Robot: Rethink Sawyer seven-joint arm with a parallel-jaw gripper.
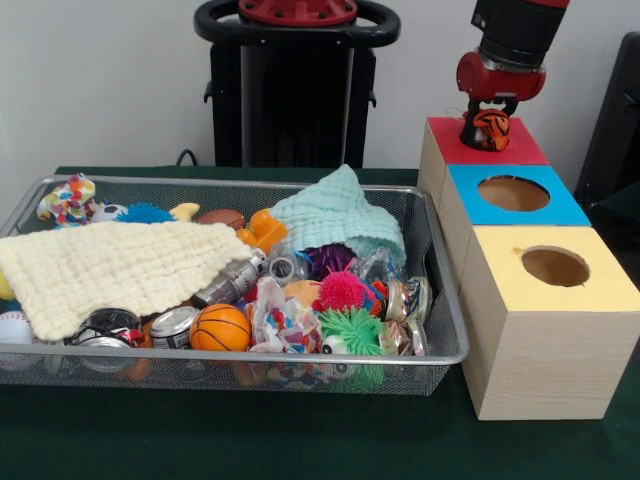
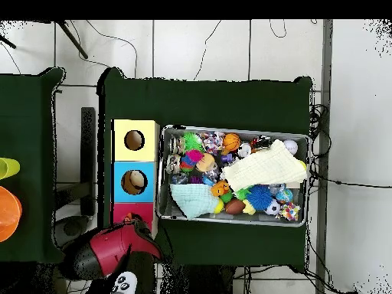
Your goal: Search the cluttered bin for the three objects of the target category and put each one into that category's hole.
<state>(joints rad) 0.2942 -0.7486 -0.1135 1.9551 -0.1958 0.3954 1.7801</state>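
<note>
My gripper hangs over the red-topped box at the far right and is shut on a small orange toy with black stripes. The toy sits just above or on the box top and hides its hole. In the overhead view the red arm covers part of the red box, and the gripper shows at its edge. Beside it stand the blue box and the yellow box, each with an uncovered round hole. The wire bin holds the clutter.
In the bin lie a pale yellow cloth, a mint cloth, a small basketball, pink and green spiky balls and metal cans. Something pale shows inside the blue box's hole.
</note>
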